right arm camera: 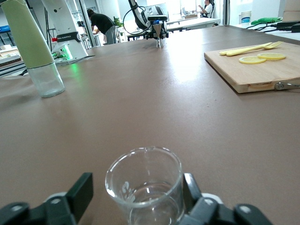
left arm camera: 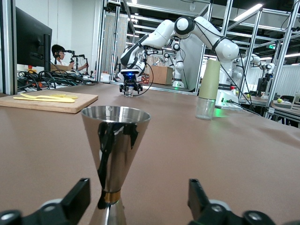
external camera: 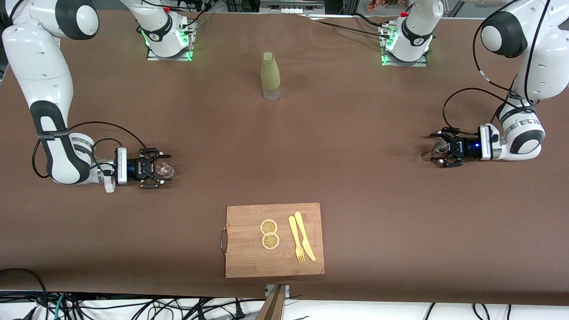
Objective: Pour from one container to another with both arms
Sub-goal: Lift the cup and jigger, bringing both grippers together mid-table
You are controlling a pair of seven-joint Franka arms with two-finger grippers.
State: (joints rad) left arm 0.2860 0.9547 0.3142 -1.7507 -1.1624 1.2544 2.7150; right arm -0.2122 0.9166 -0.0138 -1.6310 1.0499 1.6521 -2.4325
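Left gripper [external camera: 438, 153] sits low at the left arm's end of the brown-covered table [external camera: 355, 186], fingers spread either side of a polished steel cone-shaped jigger [left arm camera: 114, 159] standing upright, not touching it. Right gripper [external camera: 165, 170], at the right arm's end, fingers apart around a small clear glass cup [right arm camera: 144, 185]. Pale green bottle with clear base [external camera: 270, 75] stands midway between the bases. Wooden cutting board [external camera: 249, 258] carries two lemon slices [external camera: 269, 234], a yellow fork [external camera: 296, 240] and knife [external camera: 304, 236].

Robotics lab; aluminium frames [left arm camera: 112, 42]; monitor [left arm camera: 33, 40]
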